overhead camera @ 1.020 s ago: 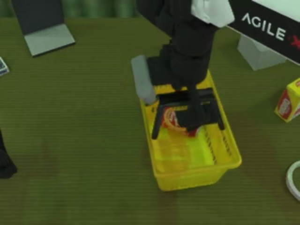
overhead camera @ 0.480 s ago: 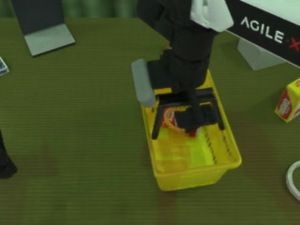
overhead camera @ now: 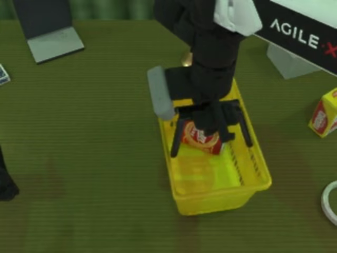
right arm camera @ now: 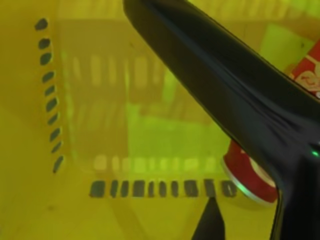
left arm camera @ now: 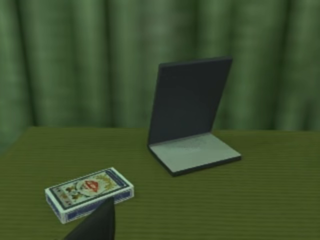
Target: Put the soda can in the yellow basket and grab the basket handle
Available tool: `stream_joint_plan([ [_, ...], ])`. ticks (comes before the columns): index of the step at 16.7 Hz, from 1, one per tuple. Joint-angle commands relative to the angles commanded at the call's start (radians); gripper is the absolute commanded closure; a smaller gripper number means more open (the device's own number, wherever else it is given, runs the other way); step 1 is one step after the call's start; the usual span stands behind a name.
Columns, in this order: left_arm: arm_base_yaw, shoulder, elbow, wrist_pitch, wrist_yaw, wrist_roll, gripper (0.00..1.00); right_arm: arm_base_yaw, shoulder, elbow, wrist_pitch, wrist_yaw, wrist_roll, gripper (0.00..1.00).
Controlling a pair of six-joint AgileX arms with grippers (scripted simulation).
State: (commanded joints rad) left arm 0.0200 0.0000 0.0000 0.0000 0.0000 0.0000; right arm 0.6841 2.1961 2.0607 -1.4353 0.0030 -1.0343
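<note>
The yellow basket [overhead camera: 221, 192] stands right of the table's middle, and the red soda can [overhead camera: 200, 138] lies on its side inside it, near the back. The black basket handle [overhead camera: 177, 134] arches across the basket above the can. My right gripper [overhead camera: 213, 130] hangs open just over the can and the handle, holding nothing. In the right wrist view the basket handle [right arm camera: 215, 85] crosses diagonally in front of the soda can [right arm camera: 247, 172], and one fingertip [right arm camera: 210, 225] shows over the basket floor [right arm camera: 150, 135]. My left gripper [overhead camera: 5, 184] is parked open at the table's left edge.
A grey part of my right gripper shows over the basket's back left corner. A yellow-and-red carton [overhead camera: 324, 113] and a white ring [overhead camera: 330, 203] sit at the right edge. A card box [left arm camera: 90, 192] and a dark folding stand [left arm camera: 192, 120] are at the back left.
My right gripper has drawn up and back from the soda can, which now lies uncovered in the basket. The left arm has not moved.
</note>
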Motion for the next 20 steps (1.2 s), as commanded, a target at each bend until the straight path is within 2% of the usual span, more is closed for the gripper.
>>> stream_joint_plan([
  [2,0.0,0.0,0.0,0.0,0.0,0.0,0.0,0.0,0.0,0.0,0.0,0.0,0.0,0.98],
  [3,0.0,0.0,0.0,0.0,0.0,0.0,0.0,0.0,0.0,0.0,0.0,0.0,0.0,1.0],
  [20,0.0,0.0,0.0,0.0,0.0,0.0,0.0,0.0,0.0,0.0,0.0,0.0,0.0,1.0],
])
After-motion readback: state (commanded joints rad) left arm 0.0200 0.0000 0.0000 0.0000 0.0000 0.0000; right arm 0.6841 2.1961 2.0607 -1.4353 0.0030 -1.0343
